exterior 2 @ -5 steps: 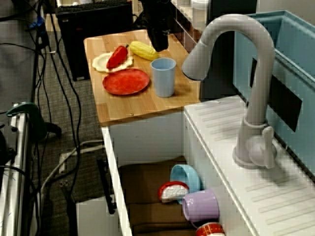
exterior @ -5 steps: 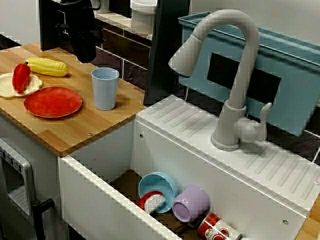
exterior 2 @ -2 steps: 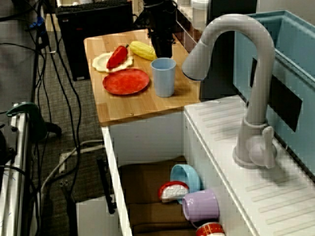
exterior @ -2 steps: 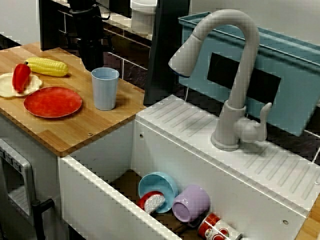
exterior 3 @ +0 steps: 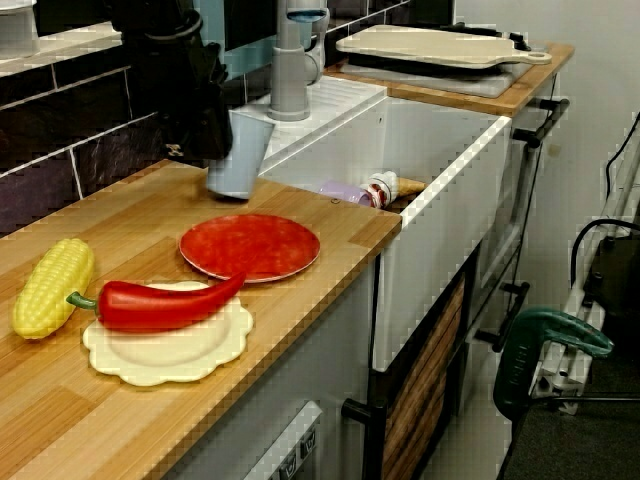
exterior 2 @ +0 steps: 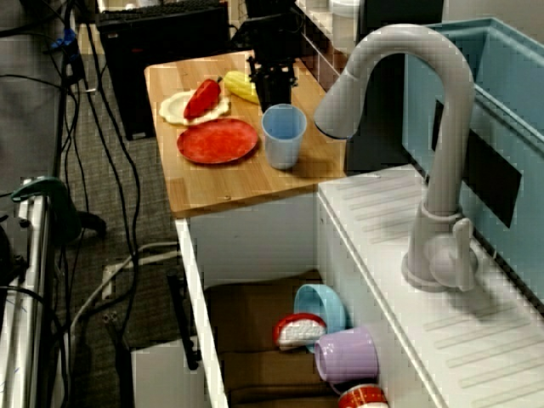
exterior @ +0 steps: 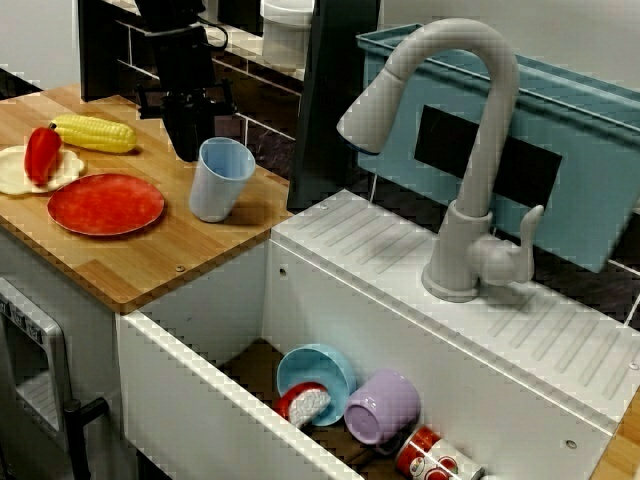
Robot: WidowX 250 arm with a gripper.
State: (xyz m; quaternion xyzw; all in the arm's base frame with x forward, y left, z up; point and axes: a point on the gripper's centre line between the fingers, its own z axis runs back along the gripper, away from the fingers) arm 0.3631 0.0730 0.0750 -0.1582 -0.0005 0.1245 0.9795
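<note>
1. The black gripper hangs low over the back of the wooden countertop, right against the upper wall of the light blue cup. From where I stand I cannot tell whether its jaws are parted or closed. The dark fingers merge with the dark wall behind them.

2. The cup stands on the countertop between the red plate and the sink. It is tilted, with its mouth leaning away from the gripper toward the sink side and its base partly lifted.

3. My judgement is that contact so high on a light, tilted cup calls for slow, steady motion. A sharp nudge at the rim could roll it toward the counter's edge and the sink. Contact lower on the wall, or a hold squarely across the rim, would steady it better.

4. The cup looks empty, as far as the view from the sink end shows its inside.

5. The red plate is bare. The cream scalloped plate carries 1 red pepper, and an ear of corn lies beside it on the wood.

6. The sink holds a blue bowl on its side, a red-and-white item I cannot identify, a purple mug tipped over, and a red patterned can.

7. The blue tub behind the faucet hides its contents.
</note>
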